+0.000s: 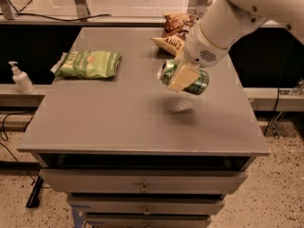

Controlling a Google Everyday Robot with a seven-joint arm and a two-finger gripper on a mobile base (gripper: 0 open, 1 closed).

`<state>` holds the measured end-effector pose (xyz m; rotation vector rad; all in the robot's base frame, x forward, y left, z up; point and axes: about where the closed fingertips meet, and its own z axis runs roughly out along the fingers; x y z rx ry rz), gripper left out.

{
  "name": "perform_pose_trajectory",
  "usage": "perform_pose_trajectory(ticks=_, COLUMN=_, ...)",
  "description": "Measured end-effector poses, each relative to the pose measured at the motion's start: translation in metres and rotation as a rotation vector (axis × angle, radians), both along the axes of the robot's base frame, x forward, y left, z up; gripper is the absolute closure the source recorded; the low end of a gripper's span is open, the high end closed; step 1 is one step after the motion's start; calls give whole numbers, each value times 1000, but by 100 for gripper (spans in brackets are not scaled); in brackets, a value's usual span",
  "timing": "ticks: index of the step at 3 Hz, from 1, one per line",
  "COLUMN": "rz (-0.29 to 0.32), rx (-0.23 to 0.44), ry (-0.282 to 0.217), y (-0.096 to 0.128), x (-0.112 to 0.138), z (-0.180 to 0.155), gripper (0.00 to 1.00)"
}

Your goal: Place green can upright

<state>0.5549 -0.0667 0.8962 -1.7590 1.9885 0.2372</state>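
The green can (197, 84) is a small green metal can with a silver end. It lies on its side in my gripper (182, 77), lifted clear above the grey table (118, 122), with its shadow below it on the tabletop. My gripper is shut on the can, a cream finger pad across its front. The white arm comes in from the upper right.
A flat green snack bag (89, 63) lies at the table's left. A brown chip bag (175, 30) lies at the back behind the arm. A white pump bottle (21, 78) stands on a ledge to the left. Drawers sit below the table's front edge.
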Motion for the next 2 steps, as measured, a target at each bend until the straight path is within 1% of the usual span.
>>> perform_pose_trajectory(ticks=1, rz=-6, rx=219, ry=13, y=-9, x=-3, z=14, gripper=100)
perform_pose_trajectory(ticks=2, rz=0, rx=432, ry=16, y=-8, x=-9, z=27, gripper=100)
